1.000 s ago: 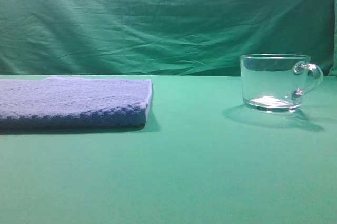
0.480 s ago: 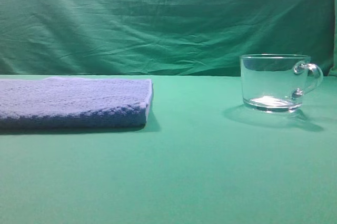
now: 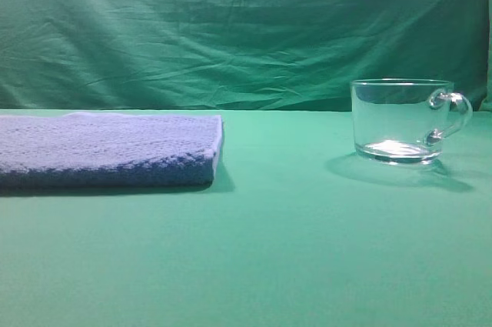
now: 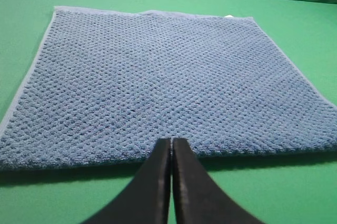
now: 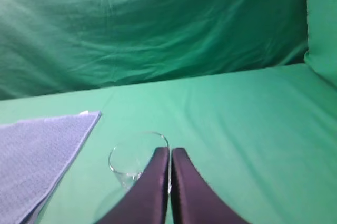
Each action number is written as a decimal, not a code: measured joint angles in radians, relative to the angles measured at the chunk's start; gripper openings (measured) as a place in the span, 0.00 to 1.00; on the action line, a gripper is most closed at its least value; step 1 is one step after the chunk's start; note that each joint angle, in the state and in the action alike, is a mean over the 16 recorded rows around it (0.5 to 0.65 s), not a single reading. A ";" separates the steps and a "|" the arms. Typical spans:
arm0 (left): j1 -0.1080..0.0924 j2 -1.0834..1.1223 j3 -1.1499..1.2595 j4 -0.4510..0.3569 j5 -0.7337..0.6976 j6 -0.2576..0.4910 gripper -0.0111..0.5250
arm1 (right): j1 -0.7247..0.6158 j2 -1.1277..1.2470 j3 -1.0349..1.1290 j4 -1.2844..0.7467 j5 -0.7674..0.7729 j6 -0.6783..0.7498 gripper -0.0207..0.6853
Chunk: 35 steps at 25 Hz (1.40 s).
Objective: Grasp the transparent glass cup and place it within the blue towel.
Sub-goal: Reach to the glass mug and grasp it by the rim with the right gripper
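Observation:
The transparent glass cup (image 3: 401,120) stands upright on the green table at the right, its loop handle pointing right. The blue towel (image 3: 108,150) lies flat at the left. No arm shows in the exterior high view. In the left wrist view my left gripper (image 4: 171,142) is shut and empty, its tips just over the towel's (image 4: 158,81) near edge. In the right wrist view my right gripper (image 5: 170,151) is shut and empty, above and in front of the cup (image 5: 134,159), covering its right side. The towel's corner (image 5: 37,150) shows at the left there.
A green cloth covers the table (image 3: 292,250) and hangs as a backdrop (image 3: 231,27). A green fold rises at the far right in the right wrist view (image 5: 321,23). Bare green cloth lies between towel and cup.

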<state>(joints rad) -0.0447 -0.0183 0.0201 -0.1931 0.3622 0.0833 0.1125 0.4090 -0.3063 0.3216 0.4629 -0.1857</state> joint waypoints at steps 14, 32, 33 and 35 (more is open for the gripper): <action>0.000 0.000 0.000 0.000 0.000 0.000 0.02 | 0.035 0.559 -0.282 0.021 0.146 -0.244 0.14; 0.000 0.000 0.000 0.000 0.000 0.000 0.02 | 0.130 1.022 -0.446 0.062 0.099 -0.397 0.87; 0.000 0.000 0.000 0.000 0.000 0.000 0.02 | 0.131 1.044 -0.454 0.065 0.091 -0.398 0.86; 0.000 0.000 0.000 0.000 0.000 0.000 0.02 | 0.131 1.086 -0.472 0.070 0.075 -0.398 0.80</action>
<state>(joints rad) -0.0447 -0.0183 0.0201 -0.1931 0.3622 0.0833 0.2439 1.4950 -0.7780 0.3913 0.5375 -0.5841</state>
